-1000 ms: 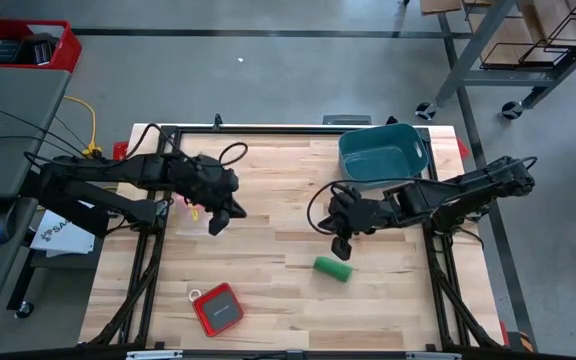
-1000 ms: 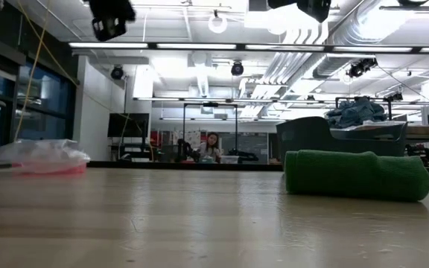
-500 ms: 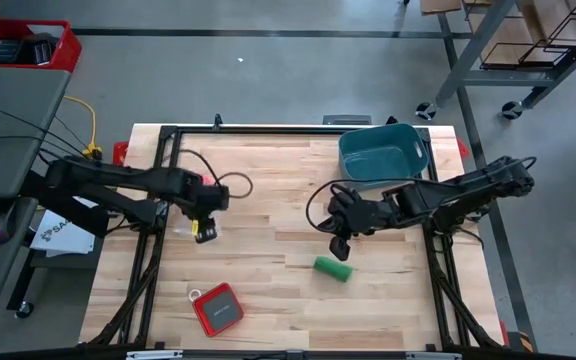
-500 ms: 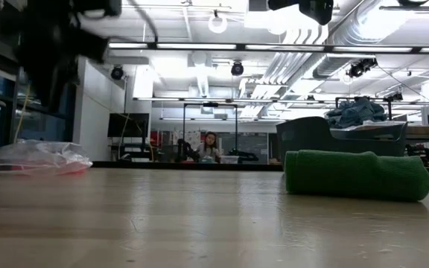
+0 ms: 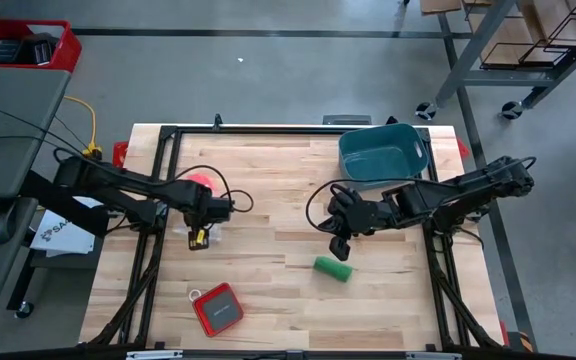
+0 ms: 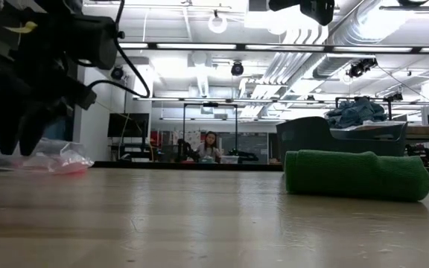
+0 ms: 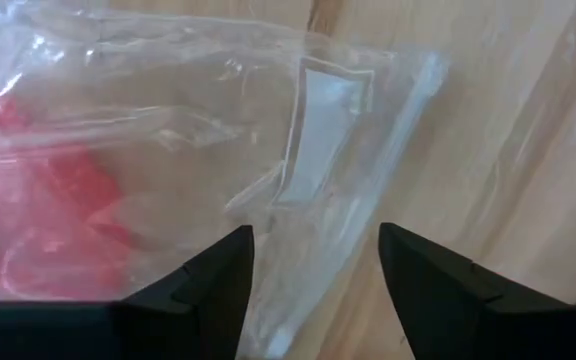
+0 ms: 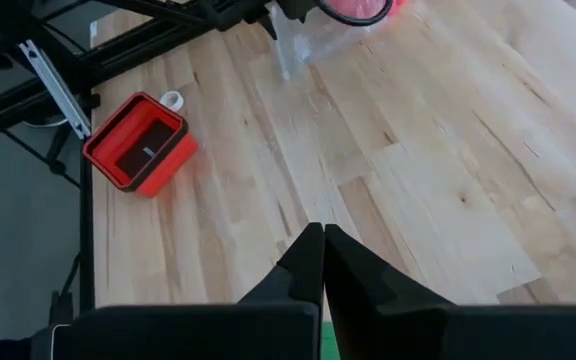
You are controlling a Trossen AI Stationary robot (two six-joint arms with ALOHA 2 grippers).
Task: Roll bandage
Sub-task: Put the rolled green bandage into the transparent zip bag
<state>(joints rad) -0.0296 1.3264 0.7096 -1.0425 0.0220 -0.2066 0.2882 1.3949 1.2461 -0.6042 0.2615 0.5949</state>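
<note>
The bandage (image 5: 333,268) lies rolled into a stubby green cylinder on the wooden table (image 5: 268,250), right of centre, with bare planks all round it. In the low view the roll (image 6: 357,175) rests on its side, nothing touching it. The right hand (image 5: 341,247) hangs just beside the roll, toward the far side of the table, its two fingers pressed together and holding nothing; the right wrist view shows those fingers (image 8: 320,262) meeting above bare wood.

The left hand (image 5: 197,238) sits well apart, near the left side of the table, over a clear plastic bag (image 7: 218,150) with something pink-red inside. Its fingers (image 7: 208,285) stand apart over the bag's edge, gripping nothing that can be seen.

A teal tub (image 5: 382,152) stands at the far right corner, behind the right arm. A red square case (image 5: 217,308) lies near the front edge, left of the roll. The stretch between the two hands is open wood.
</note>
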